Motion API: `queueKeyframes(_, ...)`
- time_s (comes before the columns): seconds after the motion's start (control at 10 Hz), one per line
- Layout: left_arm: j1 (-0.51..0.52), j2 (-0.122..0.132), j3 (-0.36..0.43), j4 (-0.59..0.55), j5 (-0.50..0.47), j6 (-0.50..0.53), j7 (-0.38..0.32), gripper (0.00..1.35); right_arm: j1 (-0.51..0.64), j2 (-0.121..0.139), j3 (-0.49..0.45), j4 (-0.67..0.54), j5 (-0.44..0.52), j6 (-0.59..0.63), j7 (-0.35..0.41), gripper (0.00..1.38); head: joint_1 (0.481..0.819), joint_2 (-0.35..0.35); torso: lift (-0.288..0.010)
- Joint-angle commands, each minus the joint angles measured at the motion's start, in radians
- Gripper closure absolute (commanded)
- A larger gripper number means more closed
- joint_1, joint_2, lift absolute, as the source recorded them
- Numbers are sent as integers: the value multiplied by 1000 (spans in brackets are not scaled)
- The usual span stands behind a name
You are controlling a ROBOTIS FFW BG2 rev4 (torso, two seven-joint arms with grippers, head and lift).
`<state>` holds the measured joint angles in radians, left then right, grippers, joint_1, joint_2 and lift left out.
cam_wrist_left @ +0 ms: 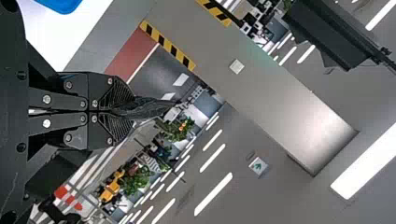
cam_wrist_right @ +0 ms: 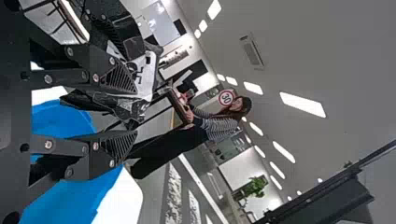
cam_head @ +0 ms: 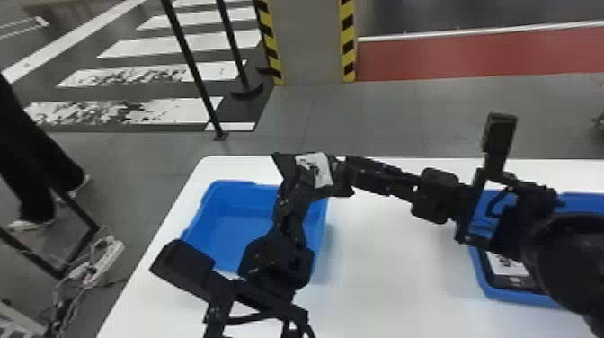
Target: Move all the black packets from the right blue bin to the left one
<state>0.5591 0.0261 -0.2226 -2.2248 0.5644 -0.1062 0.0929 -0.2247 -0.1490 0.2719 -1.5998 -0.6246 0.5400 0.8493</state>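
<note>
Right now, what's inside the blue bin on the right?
A black packet with a white label lies in the right blue bin. The right arm covers much of the bin, hiding whatever else is there.

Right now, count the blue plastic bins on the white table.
2. The left bin stands at the table's left side, partly covered by the left arm; the right bin stands at its right side, partly hidden behind the right arm.

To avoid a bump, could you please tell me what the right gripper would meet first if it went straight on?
Most likely the black packet held in the left gripper; part of it seems to lie between the open jaws of the right gripper, though depth is unclear.
</note>
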Motion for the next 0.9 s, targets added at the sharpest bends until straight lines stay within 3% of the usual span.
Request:
queueKeyframes(0.0,-39,-2,19,78,-54,-105,1,1211,14,0,-45,6,36,-42,2,41,695,235,-110)
queueKeyframes(0.1,-90,-5,42,189,-141,-201,-1,1211,48,3,-109,1,79,-44,-6,94,695,234,-110)
queueKeyframes(0.3,-174,-29,140,407,-365,-237,-1,1211,161,2,-218,-105,189,-47,-62,173,695,199,-110)
queueKeyframes(0.5,-216,-29,290,545,-629,-260,4,1211,203,-6,-244,-107,189,-47,-62,177,695,183,-110)
queueKeyframes(0.7,-262,-29,336,638,-752,-299,51,1207,222,-20,-244,-124,177,-47,-62,179,695,226,-110)
queueKeyframes(0.8,-274,-29,336,643,-761,-299,57,900,222,-23,-244,-137,180,-47,-62,179,695,241,-110)
